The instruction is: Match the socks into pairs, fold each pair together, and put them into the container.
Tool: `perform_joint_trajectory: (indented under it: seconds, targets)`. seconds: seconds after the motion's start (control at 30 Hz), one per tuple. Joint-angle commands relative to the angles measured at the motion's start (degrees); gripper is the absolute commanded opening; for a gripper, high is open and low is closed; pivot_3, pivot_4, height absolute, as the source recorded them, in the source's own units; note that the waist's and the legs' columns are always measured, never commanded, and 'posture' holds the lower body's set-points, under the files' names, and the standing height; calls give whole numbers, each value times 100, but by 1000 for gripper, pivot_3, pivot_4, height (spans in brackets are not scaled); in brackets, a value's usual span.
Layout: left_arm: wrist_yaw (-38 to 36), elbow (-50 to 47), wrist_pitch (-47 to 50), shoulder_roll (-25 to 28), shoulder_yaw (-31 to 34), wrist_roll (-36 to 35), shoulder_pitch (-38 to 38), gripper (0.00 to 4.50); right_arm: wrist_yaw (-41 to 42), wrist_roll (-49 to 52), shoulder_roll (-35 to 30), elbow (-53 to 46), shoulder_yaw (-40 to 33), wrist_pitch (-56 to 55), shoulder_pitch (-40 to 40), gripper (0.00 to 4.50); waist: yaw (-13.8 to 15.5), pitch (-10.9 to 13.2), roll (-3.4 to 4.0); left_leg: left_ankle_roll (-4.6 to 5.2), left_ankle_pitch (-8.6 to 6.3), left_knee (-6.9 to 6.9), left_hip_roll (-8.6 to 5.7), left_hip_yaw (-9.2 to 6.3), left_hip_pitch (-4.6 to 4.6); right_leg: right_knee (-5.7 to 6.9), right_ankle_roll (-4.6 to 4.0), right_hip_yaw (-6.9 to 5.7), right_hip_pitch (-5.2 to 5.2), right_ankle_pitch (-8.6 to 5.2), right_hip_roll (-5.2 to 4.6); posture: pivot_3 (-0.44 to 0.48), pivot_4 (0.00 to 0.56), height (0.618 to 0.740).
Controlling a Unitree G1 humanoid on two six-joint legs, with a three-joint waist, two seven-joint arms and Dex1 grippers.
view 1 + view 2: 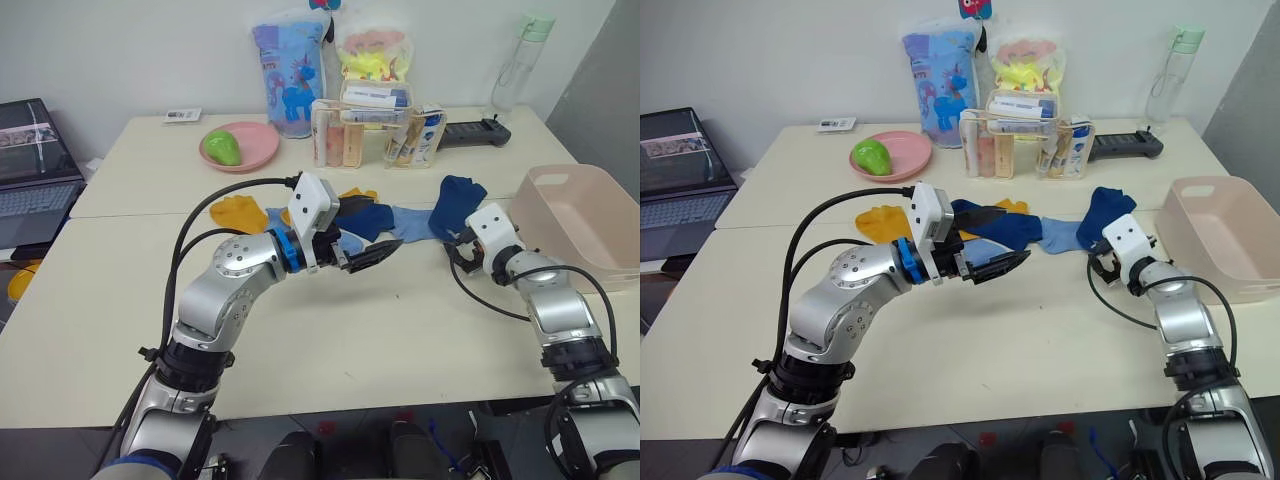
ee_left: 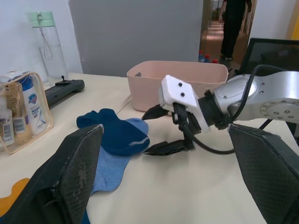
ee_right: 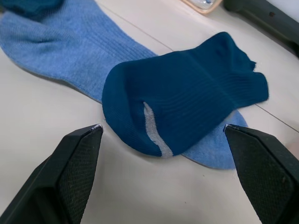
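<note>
Right claw [image 3: 161,177], spread wide, is aimed at the navy sock [image 3: 187,109] lying on a blue sock [image 3: 60,51]. Only the navy layer should be pinched. Left claw [image 1: 368,256] is held spread nearby.

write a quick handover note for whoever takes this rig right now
Left pincer: open, empty, over the table near the sock pile.
Right pincer: open, empty, facing the navy sock that lies on a light blue sock.
Socks: yellow ones, another navy sock and blue ones in a loose row mid-table, unpaired and unfolded.
Bin: on the robot's right, no socks seen inside.
Done: nothing yet.
Left: pair, fold and bin all three pairs.
</note>
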Motion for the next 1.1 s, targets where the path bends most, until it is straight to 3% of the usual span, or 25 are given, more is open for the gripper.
perform_joint_trajectory:
  seconds: [0.03, 0.07, 0.17, 0.47, 0.53, 0.73, 0.97, 1.1]
  targets:
    - [73, -323, 3, 20, 93, -13, 86, 4458, 0, -269, -82, 498, 210, -566, -350, 4460, -12, 0, 0, 0, 0, 0, 1, 0, 0, 0, 0, 1, -1, 0, 0, 0, 150, 740]
    - [87, -345, 8, 26, 103, -11, 112, 4458, -39, -322, -73, 663, 250, -672, -418, 4460, -13, 0, 0, 0, 0, 0, 2, 3, 0, 1, 0, 3, -2, 0, 0, 0, 150, 740]
    - [159, -437, 54, 6, 131, -40, 143, 4500, 1, -273, 7, 913, 247, -879, -554, 3867, -9, 0, 0, 0, 0, -1, 1, 3, 0, 1, 0, 3, -4, 0, 0, 0, 150, 740]
    - [226, -581, 58, 106, 197, -16, 402, 4500, 262, -202, 8, 698, 238, -1047, -495, 580, -13, 0, 0, 0, 0, 0, 1, 4, -1, 1, 0, 4, -4, 0, 0, 0, 150, 740]
    - [233, -571, 34, 117, 197, -11, 469, 4500, 350, -163, 8, 605, 221, -1014, -456, 52, -14, 0, 0, 0, 0, 0, 1, 5, -1, 1, 0, 5, -5, 0, 0, 0, 150, 740]
    - [193, -556, -30, 190, 200, 32, 617, 4500, 634, -36, -62, 225, 159, -902, -270, 52, -8, 0, 0, 0, 0, 0, 1, 4, -1, 1, 0, 5, -6, 0, 0, 0, 150, 740]
    - [181, -698, 171, 345, 389, -152, 717, 4500, 2105, 817, -536, -2238, 432, 272, 783, 52, 1, 0, 0, 0, 0, 0, 2, -1, -5, -2, 0, 4, -6, 0, -1, 0, 150, 740]
    - [141, -725, 249, 539, 591, -207, 888, 4500, 2390, 1118, -599, -3225, 699, 990, 1027, 52, -6, 0, 0, 0, 0, 0, 5, -7, -3, 2, 0, 3, -6, 0, -2, 0, 150, 740]
